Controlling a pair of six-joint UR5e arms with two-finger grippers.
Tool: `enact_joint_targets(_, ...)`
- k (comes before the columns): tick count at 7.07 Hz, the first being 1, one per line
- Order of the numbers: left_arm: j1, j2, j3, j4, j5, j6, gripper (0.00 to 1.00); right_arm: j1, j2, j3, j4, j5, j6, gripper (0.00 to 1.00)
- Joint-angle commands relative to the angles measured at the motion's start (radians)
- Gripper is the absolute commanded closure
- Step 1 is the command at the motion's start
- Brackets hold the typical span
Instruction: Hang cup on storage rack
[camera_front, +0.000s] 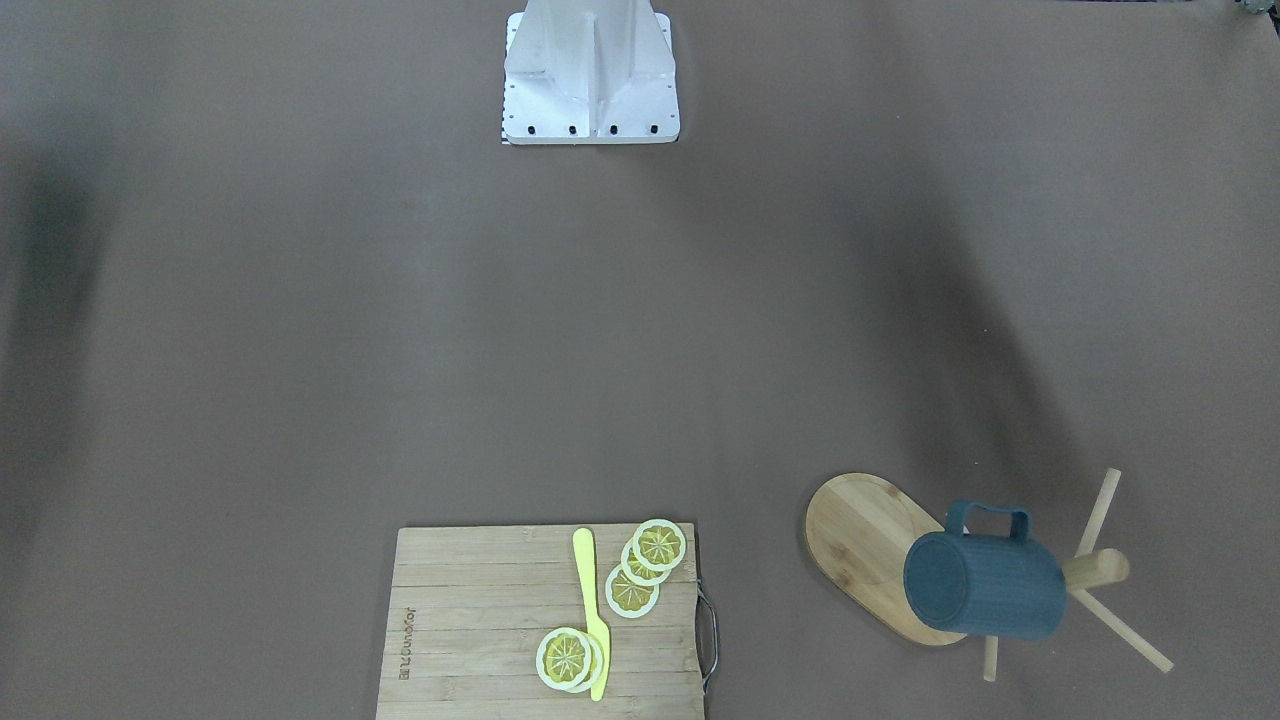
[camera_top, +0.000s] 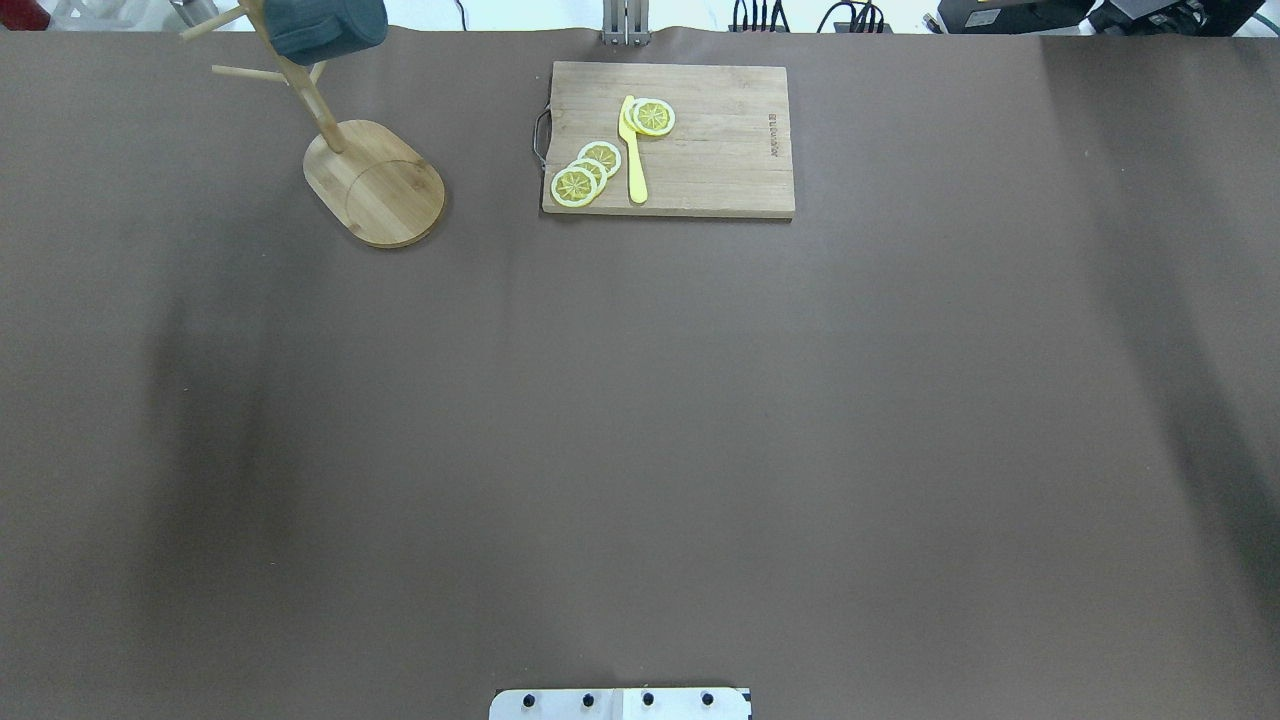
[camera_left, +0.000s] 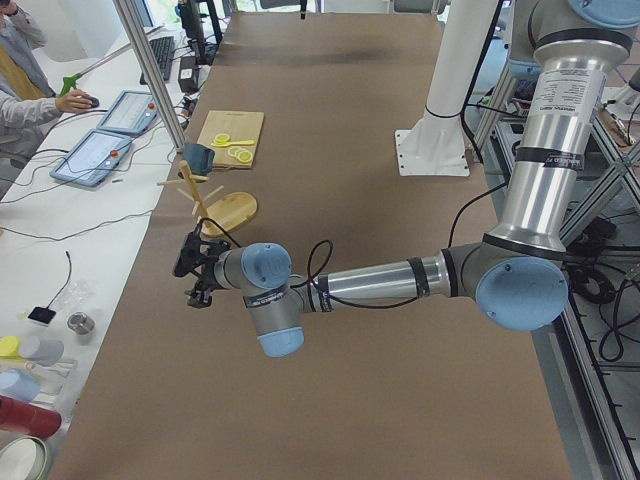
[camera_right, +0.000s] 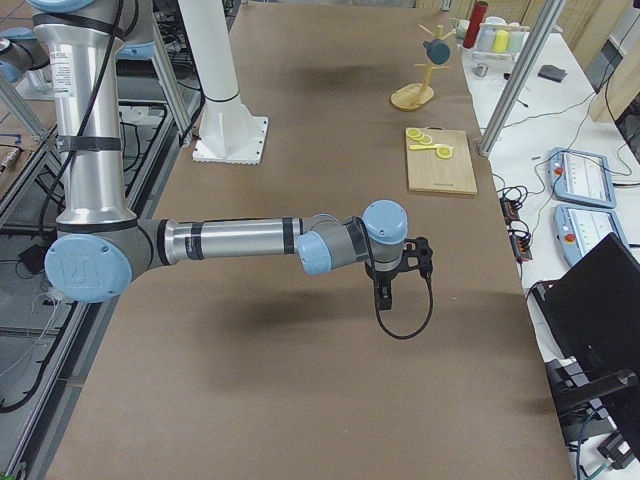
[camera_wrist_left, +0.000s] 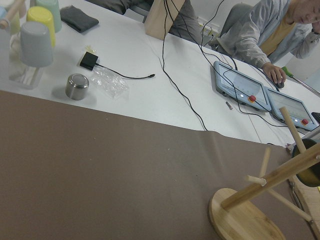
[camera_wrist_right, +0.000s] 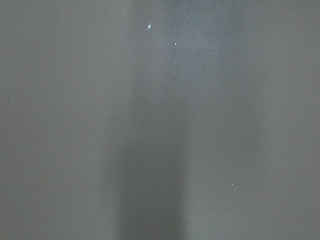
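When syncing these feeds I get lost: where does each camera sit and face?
Front-facing: across the table, facing the robot's pedestal; no arms.
Overhead: above the table, looking down; pedestal edge only.
Exterior left: table's left end; left arm near.
Exterior right: right end; right arm near.
Left wrist: faces the storage rack; no jaws.
Right wrist: table cover only.
Shared: front-facing and overhead both show the cup on that rack.

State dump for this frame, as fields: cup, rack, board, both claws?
cup: on its side, up on the storage rack, off the table
storage rack: upright, oval base flat on table
cutting board: beside rack; holds lemon slices, yellow knife
left claw: near rack, apart from cup; open
right claw: far from cup; open
task: cup looks hung
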Motion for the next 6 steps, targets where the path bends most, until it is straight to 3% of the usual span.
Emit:
enact_joint_targets(1, -0.049, 0.015, -0.089, 0.302, 0.002, 0.301, 0.03, 0.007, -0.004, 0.002, 0.0, -0.02, -0.002, 0.0)
enact_joint_targets(2, -0.049, 0.019, -0.185, 0.533, -0.016, 0.343, 0.03, 0.007, -0.007, 0.002, 0.0, -0.02, -0.002, 0.0)
enact_joint_targets(3, -0.049, 0.023, -0.23, 0.66, -0.037, 0.376, 0.03, 0.007, -0.007, 0.002, 0.0, -0.02, -0.002, 0.0)
enact_joint_targets(6, -0.047, 0.029, -0.226, 0.895, -0.143, 0.469, 0.03, 0.007, -0.017, -0.001, 0.0, -0.021, -0.004, 0.0)
